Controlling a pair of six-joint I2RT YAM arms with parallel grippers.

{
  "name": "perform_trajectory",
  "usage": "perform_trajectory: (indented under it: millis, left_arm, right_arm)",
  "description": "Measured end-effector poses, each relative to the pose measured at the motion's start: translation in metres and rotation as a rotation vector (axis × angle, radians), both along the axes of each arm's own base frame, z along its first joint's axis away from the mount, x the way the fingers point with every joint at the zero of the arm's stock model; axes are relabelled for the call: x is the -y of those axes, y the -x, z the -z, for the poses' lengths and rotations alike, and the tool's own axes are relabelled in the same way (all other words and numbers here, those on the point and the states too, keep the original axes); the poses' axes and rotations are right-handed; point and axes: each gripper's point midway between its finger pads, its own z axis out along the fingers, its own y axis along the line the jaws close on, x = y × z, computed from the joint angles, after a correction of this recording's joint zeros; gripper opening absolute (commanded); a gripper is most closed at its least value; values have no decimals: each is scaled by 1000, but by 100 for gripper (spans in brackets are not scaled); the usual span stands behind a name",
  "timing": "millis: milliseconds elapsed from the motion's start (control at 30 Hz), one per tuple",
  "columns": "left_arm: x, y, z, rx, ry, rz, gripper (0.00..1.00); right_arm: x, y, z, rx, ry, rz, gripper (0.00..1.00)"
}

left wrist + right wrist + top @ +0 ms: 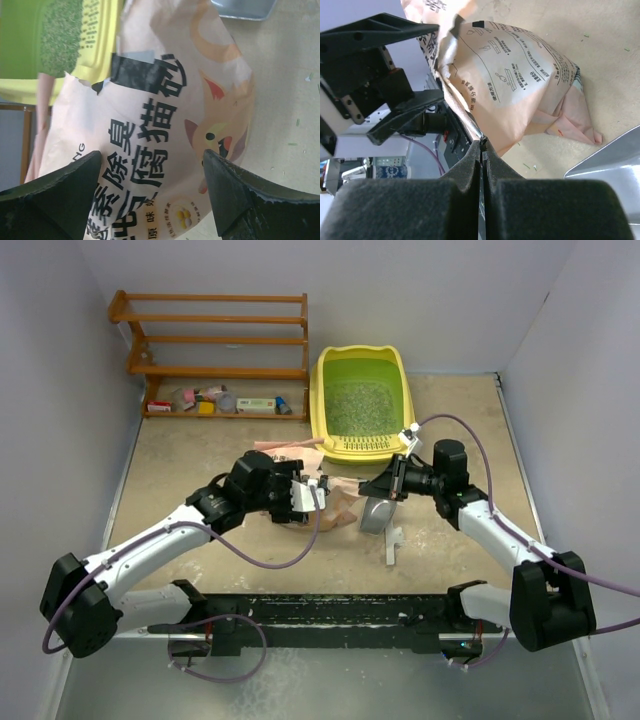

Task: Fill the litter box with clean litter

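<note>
Standing by the table (200,460) here. Way off to the left of the litter box (362,447) there's a wooden rack (215,340) with odds and ends on it, nothing to do with this job.

Closer in, just in front of the box and a bit left, the left gripper (152,156) has its fingers (60,200) spread wide. There's one on each side of the crinkly pink bag (165,115), and I don't see either one pressing on it. The bag lies slumped right in front of the box's yellow lip, with its torn edge next to that lip.

The box already has a thin layer of green litter (355,405) across its green bottom, so I'd call the job partly done, not finished.

Just right of the bag, in front of the box's right corner, a grey scoop (375,515) lies flat. The right gripper (481,150) is over there too, pads squeezed together, and I can see the bag's edge pinched between them.

My take is that the step here is getting a proper hold on that bag for a pour. The paper looks limp, so I'd close the left fingers across a full, bunched part rather than a loose flap. Keep the torn mouth up until it's over the basin, then tip slowly. Steer clear of the scoop, and don't let the right arm crowd the lip.
</note>
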Motion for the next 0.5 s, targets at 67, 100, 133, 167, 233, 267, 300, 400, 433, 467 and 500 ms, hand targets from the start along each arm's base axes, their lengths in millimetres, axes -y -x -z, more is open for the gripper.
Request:
perform_trajectory:
  millis: [67, 100, 133, 167, 233, 267, 300, 400, 433, 467, 500]
  left_arm:
    - [-1, 0, 10, -14, -23, 2, 82]
    - [-2, 1, 16, -24, -36, 5, 78]
    - [-2, 2, 20, -29, -45, 7, 72]
    - [-2, 1, 24, -33, -53, 8, 63]
    - [-3, -1, 27, -31, -65, 5, 46]
    - [-3, -2, 28, -27, -68, 3, 33]
    - [-3, -3, 29, -24, -72, 1, 19]
    - [-4, -3, 30, -28, -76, -2, 0]
    - [-3, -2, 30, -33, -75, -3, 0]
    - [-3, -1, 30, -37, -75, -3, 0]
    - [-3, -1, 30, -39, -73, -5, 0]
  right_arm:
    - [0, 1, 0, -2, 7, -5, 0]
    - [0, 1, 0, 0, 13, -8, 0]
    - [1, 1, -1, 6, 19, -13, 0]
    - [1, 0, -1, 14, 29, -18, 0]
    - [2, 0, -2, 30, 57, -32, 0]
    - [3, 0, -4, 42, 76, -41, 0]
    - [4, -1, -5, 58, 95, -49, 0]
    - [8, -3, -8, 104, 151, -66, 0]
    - [9, -4, -8, 117, 168, -72, 0]
    - [11, -6, -8, 130, 187, -77, 0]
    - [11, -7, -7, 136, 199, -82, 0]
